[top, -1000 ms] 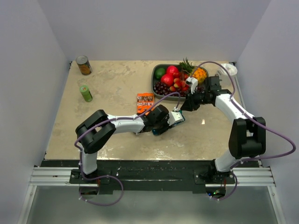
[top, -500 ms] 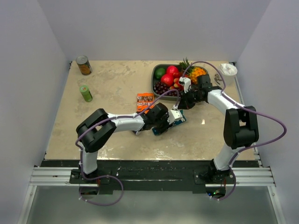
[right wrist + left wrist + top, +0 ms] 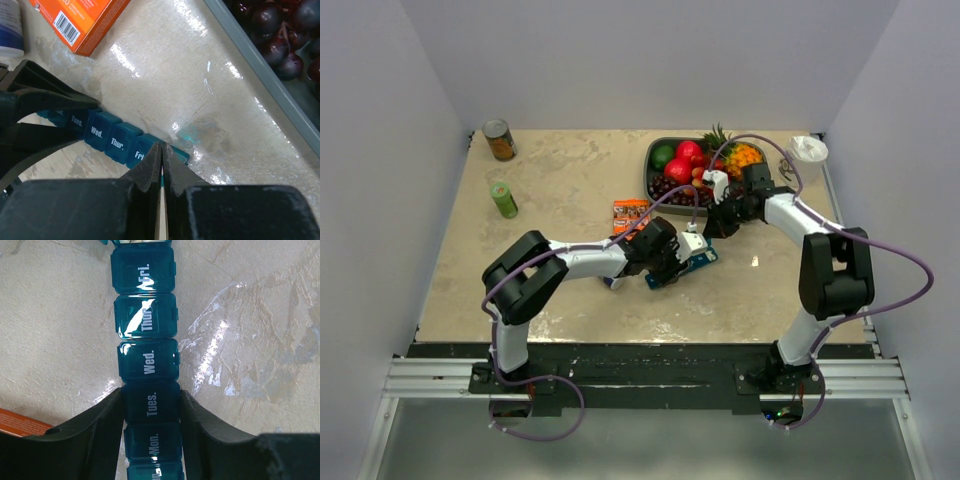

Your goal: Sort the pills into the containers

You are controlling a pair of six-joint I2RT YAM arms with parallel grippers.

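The containers (image 3: 694, 257) are one teal strip of day-labelled lidded compartments lying on the table. In the left wrist view the containers (image 3: 147, 360) run away from me, Mon to Fri, with those lids down. My left gripper (image 3: 151, 392) is shut on the strip, its jaws pressing both sides of the Tues compartment. My right gripper (image 3: 161, 144) is shut, its tips together right over the far end of the containers (image 3: 107, 137), by the Fri lid. From above, the left gripper (image 3: 670, 262) and right gripper (image 3: 707, 232) sit at opposite ends. Pills are in view in the open compartment past Fri.
A grey fruit tray (image 3: 652, 180) full of fruit stands just behind the right gripper; its rim (image 3: 260, 65) runs close by. An orange box (image 3: 630, 215) lies left of the strip. A tin can (image 3: 499, 140), a green bottle (image 3: 503, 199) and a white cup (image 3: 808, 150) stand farther off.
The right arm lowered over the strip's far end, and its jaws closed together there. The left gripper kept its hold on the strip.
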